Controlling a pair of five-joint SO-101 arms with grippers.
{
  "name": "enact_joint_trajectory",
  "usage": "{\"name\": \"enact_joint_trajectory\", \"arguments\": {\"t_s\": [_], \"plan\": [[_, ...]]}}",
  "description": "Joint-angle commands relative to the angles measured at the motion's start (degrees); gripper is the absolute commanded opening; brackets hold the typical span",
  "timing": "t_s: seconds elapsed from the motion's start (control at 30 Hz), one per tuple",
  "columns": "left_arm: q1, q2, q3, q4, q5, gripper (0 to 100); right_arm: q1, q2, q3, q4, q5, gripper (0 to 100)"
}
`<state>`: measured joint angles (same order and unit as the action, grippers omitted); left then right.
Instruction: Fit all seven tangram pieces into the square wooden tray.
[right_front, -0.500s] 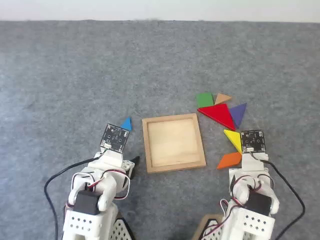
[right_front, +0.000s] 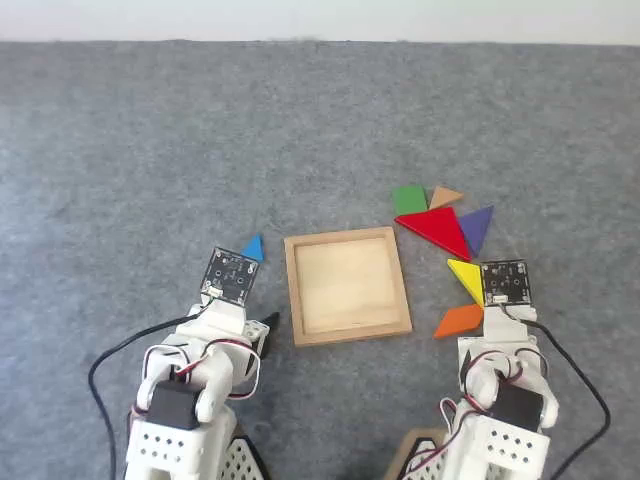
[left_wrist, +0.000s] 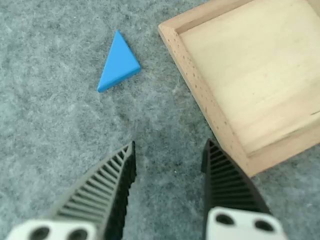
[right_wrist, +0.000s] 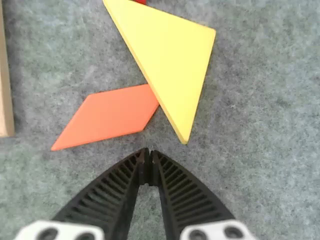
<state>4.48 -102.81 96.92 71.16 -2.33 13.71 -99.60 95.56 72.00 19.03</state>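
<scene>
A grey felt-like mat (right_front: 150, 130) covered the whole table. Two white arms stood at its near edge, the left arm (right_front: 190, 390) and the right arm (right_front: 500, 400), one to each side of the tray.

The square wooden tray (right_front: 292, 290) lay flat near the middle of the mat, with no pieces in it.

The left gripper (left_wrist: 170, 150) hung over bare mat just left of the tray's near left corner, its fingers spread wide and holding nothing. The right gripper (right_wrist: 149, 152) hung over the mat to the right of the tray, its fingers pressed together with nothing between them, just near of the orange and yellow pieces.

Six pieces lay in a cluster to the right of the tray. The large red triangle (right_front: 438, 229) sat off the tray's far right corner. The yellow triangle (right_front: 466, 276) lay nearer, beside the tray's right wall, touching the orange parallelogram (right_front: 459, 320) nearer still. The purple triangle (right_front: 477, 225) lay against the red one's right side. The green square (right_front: 409, 198) and a small tan triangle (right_front: 444, 196) sat side by side just beyond the red one.

The small blue triangle (right_front: 253, 247) lay alone, just left of the tray's far left corner.
</scene>
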Motion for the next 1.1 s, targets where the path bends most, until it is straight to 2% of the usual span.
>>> {"name": "enact_joint_trajectory", "arguments": {"t_s": [0.0,0.87,1.07], "plan": [[-0.4,0.2,-0.4,0.3,-0.2,21,-0.4,-1.0,1.1,-1.2,0.4,0.8],[-0.4,0.2,-0.4,0.3,-0.2,21,-0.3,-1.0,1.1,-1.1,0.4,0.9],[-0.4,0.2,-0.4,0.3,-0.2,21,-0.3,-1.0,1.1,-5.1,0.6,0.9]]}}
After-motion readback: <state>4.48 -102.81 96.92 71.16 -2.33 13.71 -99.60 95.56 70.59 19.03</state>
